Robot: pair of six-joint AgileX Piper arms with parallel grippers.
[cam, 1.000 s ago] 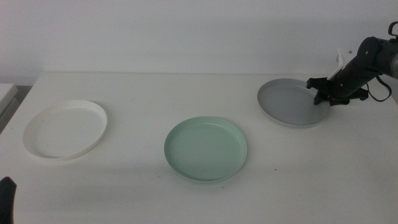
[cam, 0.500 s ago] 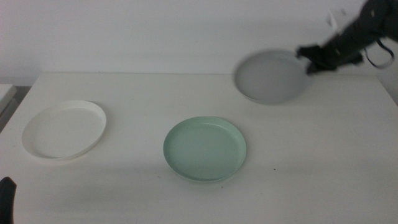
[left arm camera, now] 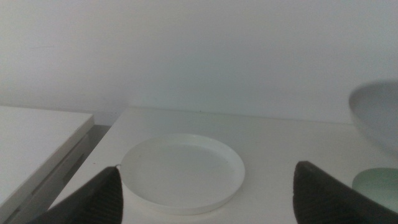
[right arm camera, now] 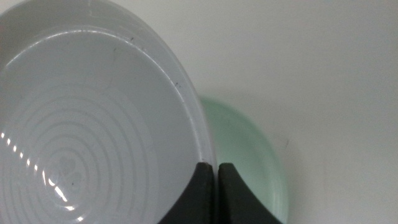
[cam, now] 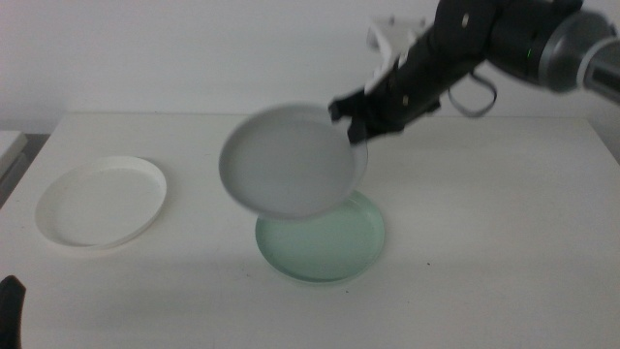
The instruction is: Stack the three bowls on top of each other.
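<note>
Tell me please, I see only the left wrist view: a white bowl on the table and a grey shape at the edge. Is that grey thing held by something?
Observer: Yes. The right pincer has its jaws shut on the rim of the grey bowl and holds it tilted in the air.
Operator: What is under it?
Observer: The mint green bowl lies on the table, partly below the grey one; the right wrist view shows it past the grey rim.
Operator: And the white bowl, is it near them?
Observer: No, the white bowl lies apart, toward the left side of the table.
Operator: Where is my left pincer?
Observer: Only its tip shows in the middle view, at the bottom left corner, jaws open, holding nothing.
</note>
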